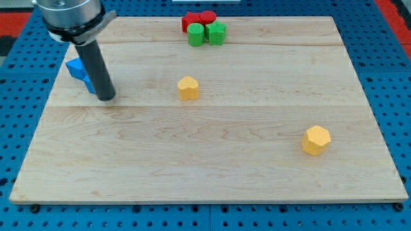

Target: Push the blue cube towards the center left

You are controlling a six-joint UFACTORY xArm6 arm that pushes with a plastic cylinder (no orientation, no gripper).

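- pushing blue cube (77, 67) at bench (212, 173) left edge; my tip (106, 97) touches its right side.
- judged light, rigid, prone to pivot.
- no pincer fitted; state not applicable.

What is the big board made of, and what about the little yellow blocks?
The board looks like pale wood: grain lines and plank seams run across it, with a matte finish. The two yellow blocks look like painted wood or plastic; their colour is even and smooth, with no grain, so I can't tell which.
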